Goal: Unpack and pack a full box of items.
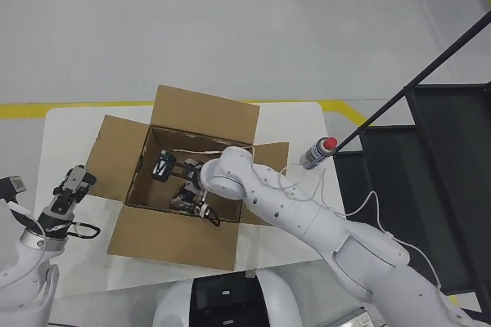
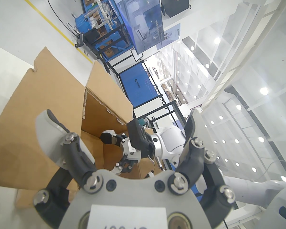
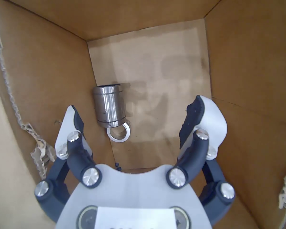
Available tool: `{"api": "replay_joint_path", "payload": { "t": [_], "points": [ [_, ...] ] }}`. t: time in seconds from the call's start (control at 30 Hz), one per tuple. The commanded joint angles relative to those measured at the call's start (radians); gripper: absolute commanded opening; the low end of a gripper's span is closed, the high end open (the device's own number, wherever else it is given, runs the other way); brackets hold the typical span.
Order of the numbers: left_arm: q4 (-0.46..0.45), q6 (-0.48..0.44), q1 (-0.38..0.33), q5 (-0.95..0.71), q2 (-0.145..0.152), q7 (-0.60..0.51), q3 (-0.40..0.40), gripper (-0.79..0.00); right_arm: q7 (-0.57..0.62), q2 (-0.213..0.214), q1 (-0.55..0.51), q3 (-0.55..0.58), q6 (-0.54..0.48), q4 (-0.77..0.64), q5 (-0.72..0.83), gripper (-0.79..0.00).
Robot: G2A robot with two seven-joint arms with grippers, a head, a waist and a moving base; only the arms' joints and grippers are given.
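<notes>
Box (image 1: 188, 123) sits flaps-open on bench (image 1: 74, 139); right claw (image 3: 133, 107) hangs open inside it over a steel cylinder (image 3: 109, 106) and ring (image 3: 118, 132) lying together on its floor. Left claw (image 2: 119, 116) open, empty, at box's 9 o'clock; spray can (image 1: 317, 152) at 3 o'clock.

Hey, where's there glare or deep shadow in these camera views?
Left wrist view: ceiling lights flare white, lines bow from lens distortion. Right wrist view: metal cylinder glints, soft shadows on the cardboard box floor. Top view: box interior dark.
</notes>
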Motion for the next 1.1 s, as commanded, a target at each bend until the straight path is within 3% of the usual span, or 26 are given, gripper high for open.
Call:
{"api": "replay_joint_path", "payload": {
  "t": [0.0, 0.27, 0.77, 0.9, 1.0, 1.07],
  "points": [
    [0.000, 0.000, 0.000, 0.000, 0.000, 0.000, 0.000, 0.000, 0.009, -0.022, 0.025, -0.025, -0.018, 0.054, 0.019, 0.000],
    [0.000, 0.000, 0.000, 0.000, 0.000, 0.000, 0.000, 0.000, 0.027, -0.093, 0.079, -0.090, -0.067, 0.193, 0.074, 0.000],
    [0.000, 0.000, 0.000, 0.000, 0.000, 0.000, 0.000, 0.000, -0.041, -0.206, 0.115, -0.165, -0.039, 0.433, 0.048, 0.000],
    [0.000, 0.000, 0.000, 0.000, 0.000, 0.000, 0.000, 0.000, -0.029, -0.224, 0.124, -0.170, -0.054, 0.475, 0.041, -0.533],
    [0.000, 0.000, 0.000, 0.000, 0.000, 0.000, 0.000, 0.000, -0.029, -0.232, 0.127, -0.170, -0.064, 0.496, 0.037, -0.723],
    [0.000, 0.000, 0.000, 0.000, 0.000, 0.000, 0.000, 0.000, -0.029, -0.236, 0.127, -0.168, -0.068, 0.505, 0.035, -0.785]
  ]
}}
